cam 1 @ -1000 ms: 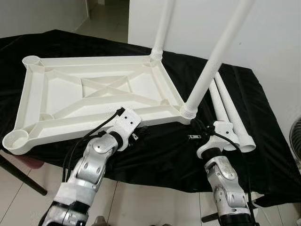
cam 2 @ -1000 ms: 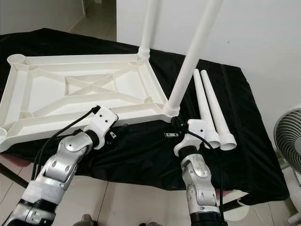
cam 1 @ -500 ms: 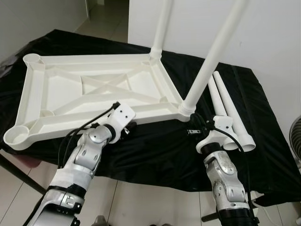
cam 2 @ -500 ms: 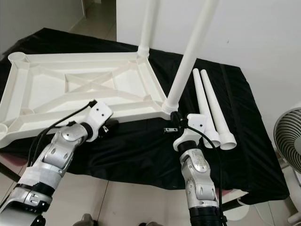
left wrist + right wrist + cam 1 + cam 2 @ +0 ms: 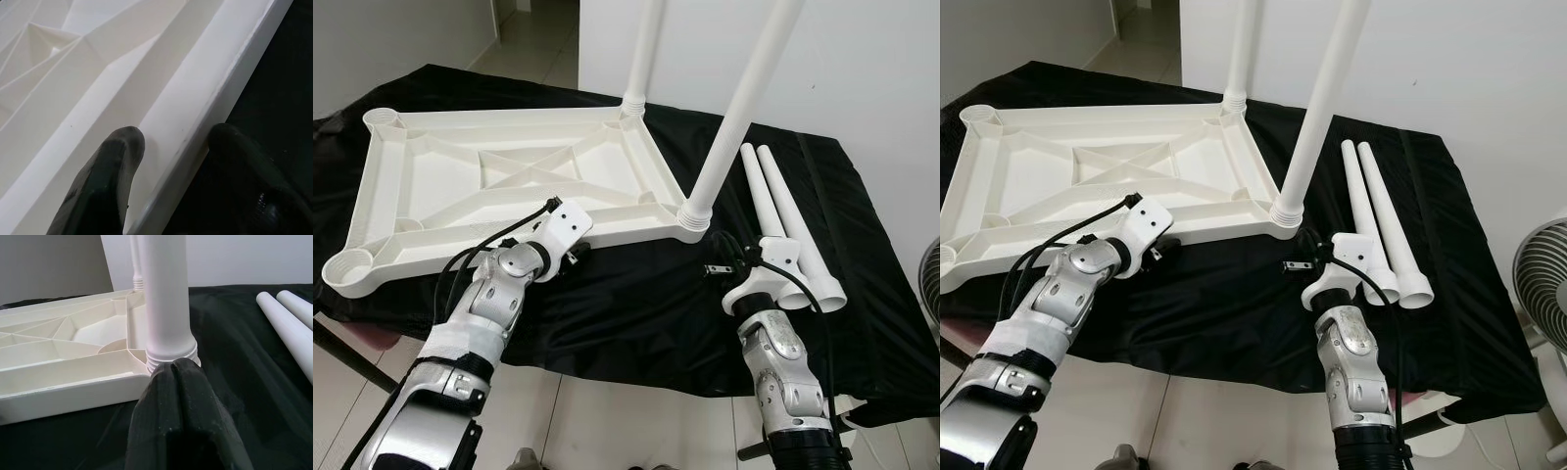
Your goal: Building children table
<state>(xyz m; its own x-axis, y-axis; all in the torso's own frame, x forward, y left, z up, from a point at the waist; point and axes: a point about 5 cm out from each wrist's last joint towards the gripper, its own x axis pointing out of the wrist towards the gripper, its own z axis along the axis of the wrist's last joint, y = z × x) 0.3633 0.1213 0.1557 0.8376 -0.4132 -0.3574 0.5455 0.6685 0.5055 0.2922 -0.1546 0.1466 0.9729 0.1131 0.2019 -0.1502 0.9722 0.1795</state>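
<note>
The white table top's [image 5: 509, 186] near rim is between the left gripper's open fingers at 6 o'clock. The right gripper [image 5: 178, 382] is closed, empty, beside a leg [image 5: 166, 298].

Even indoor daylight, sharp head views, soft shadows on the black cloth-covered table [image 5: 636, 304] (6 o'clock), blurred black fingertips [image 5: 112, 181] up close.

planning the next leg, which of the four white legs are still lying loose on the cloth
The two loose legs lying side by side beside the right gripper; the other two stand upright in the tabletop's corner sockets.

Closed right gripper [image 5: 178, 377] before table leg [image 5: 164, 298]
</note>
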